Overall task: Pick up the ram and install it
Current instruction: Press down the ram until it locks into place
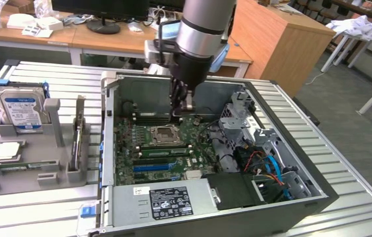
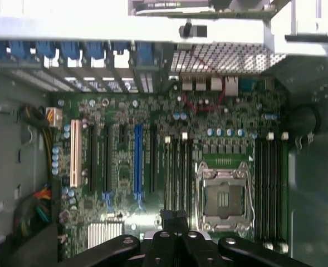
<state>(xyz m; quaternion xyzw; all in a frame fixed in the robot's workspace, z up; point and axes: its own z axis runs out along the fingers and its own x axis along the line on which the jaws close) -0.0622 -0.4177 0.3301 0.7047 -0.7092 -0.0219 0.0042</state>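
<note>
My gripper (image 1: 184, 107) hangs inside the open computer case, above the motherboard (image 1: 147, 136) and close to the CPU socket (image 1: 166, 132). Its fingers are shut, and I see nothing between them. In the wrist view the gripper (image 2: 175, 221) is over the near end of the black memory slots (image 2: 177, 178) beside the CPU socket (image 2: 224, 194). A long green stick with a pale strip, the ram (image 1: 163, 151), lies along those slots below the gripper. I cannot tell whether it is fully seated.
The case walls (image 1: 110, 143), a drive cage (image 1: 242, 123) and loose cables (image 1: 265, 168) hem in the board. A power supply (image 1: 169, 201) fills the front of the case. On the exterior view's left, a grey tray (image 1: 31, 170) holds a hard drive (image 1: 20, 109).
</note>
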